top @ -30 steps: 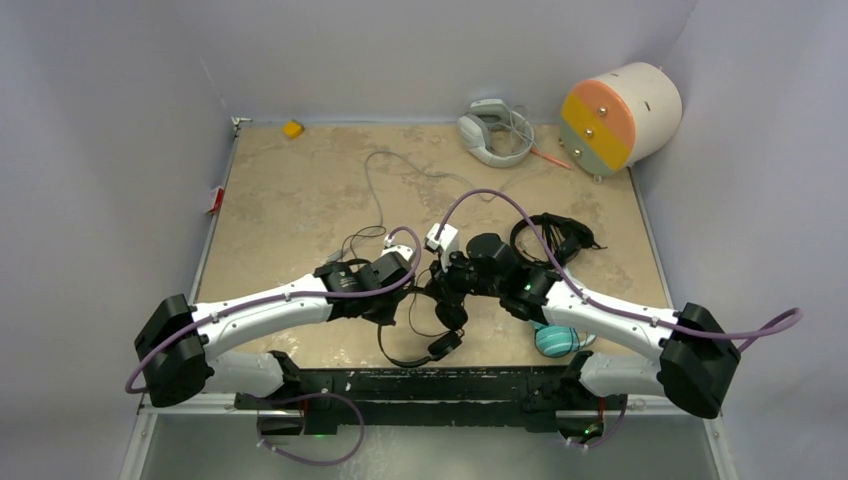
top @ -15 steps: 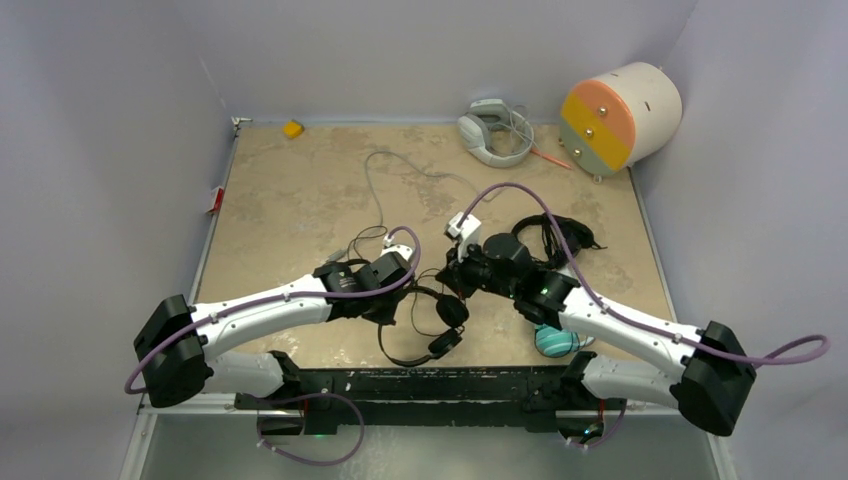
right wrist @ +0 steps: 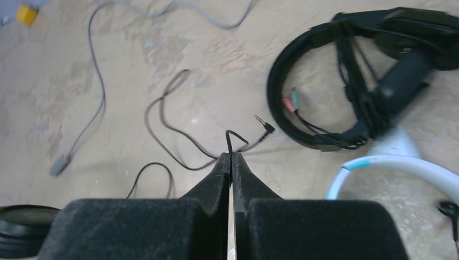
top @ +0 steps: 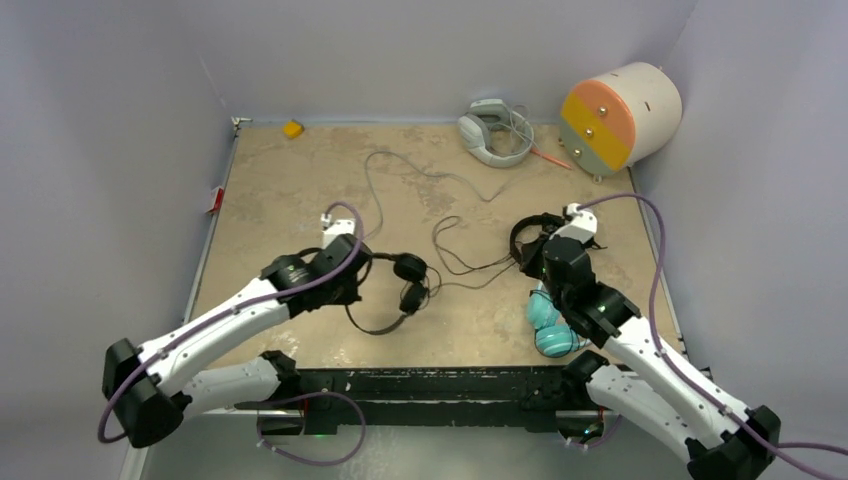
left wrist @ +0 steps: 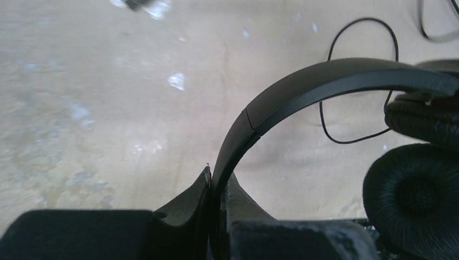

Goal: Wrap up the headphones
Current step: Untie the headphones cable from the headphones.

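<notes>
The tan table [top: 290,190] has open room behind the black headphones [top: 395,290]. The left gripper [left wrist: 217,176] clamps their band. Beside them, the right gripper [right wrist: 231,157] pinches a thin cord [right wrist: 228,140]. The teal headphones [top: 553,342] are partly hidden.

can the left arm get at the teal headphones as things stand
Probably not. The left gripper is shut on the band of the black headphones, and the teal headphones lie at the near right, tucked beside the right arm, which looks to block the way.

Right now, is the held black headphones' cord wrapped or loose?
Loose: the cord trails over the table from the headphones to the right gripper.
</notes>
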You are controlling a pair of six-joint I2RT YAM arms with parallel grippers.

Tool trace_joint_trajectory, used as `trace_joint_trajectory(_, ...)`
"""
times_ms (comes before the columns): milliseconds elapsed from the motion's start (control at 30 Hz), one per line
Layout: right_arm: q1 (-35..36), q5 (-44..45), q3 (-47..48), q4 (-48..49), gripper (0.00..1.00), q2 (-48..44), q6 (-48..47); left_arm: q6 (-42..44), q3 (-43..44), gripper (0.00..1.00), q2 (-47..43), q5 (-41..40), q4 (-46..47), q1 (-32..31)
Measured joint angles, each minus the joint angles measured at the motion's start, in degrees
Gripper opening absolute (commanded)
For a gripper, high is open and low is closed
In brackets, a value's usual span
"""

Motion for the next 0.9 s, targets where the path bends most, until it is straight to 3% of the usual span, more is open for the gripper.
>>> trace_joint_trajectory(133,0.0,5.68,-0.11,-2.95,0.0,-4.15,2.6,-1.27,2.27,0.0,-5.4,-4.52,-3.93,3.65)
trace_joint_trajectory(300,0.0,5.33,-0.07,-3.34,0.0,-2.36,1.31,1.01,9.07,0.0,-5.7,-5.99,-8.13,6.62)
trace_joint_trajectory(433,0.02,3.93,0.57,-4.17,0.0,1.49,0.22,5.33,24.22,0.0,-1.4,-8.96,-14.73,10.16)
trace_joint_trajectory(667,0.04,2.84,1.49,-4.2,0.0,3.39,-1.29,11.54,58.23,0.0,5.44,-17.66,-20.22,12.81)
trace_joint_trajectory(767,-0.07,-4.31,1.6,-1.66,0.0,6.75,-5.95,12.41,63.32,0.0,5.81,-18.93,-20.96,12.81)
trace_joint_trajectory(833,-0.04,-11.23,1.6,0.28,0.1,9.99,-9.55,12.66,63.58,0.0,5.53,-18.47,-21.18,12.81)
trace_joint_trajectory(900,0.04,-16.15,1.55,1.6,0.31,12.11,-11.93,12.81,63.06,0.0,5.42,-17.46,-21.31,12.85)
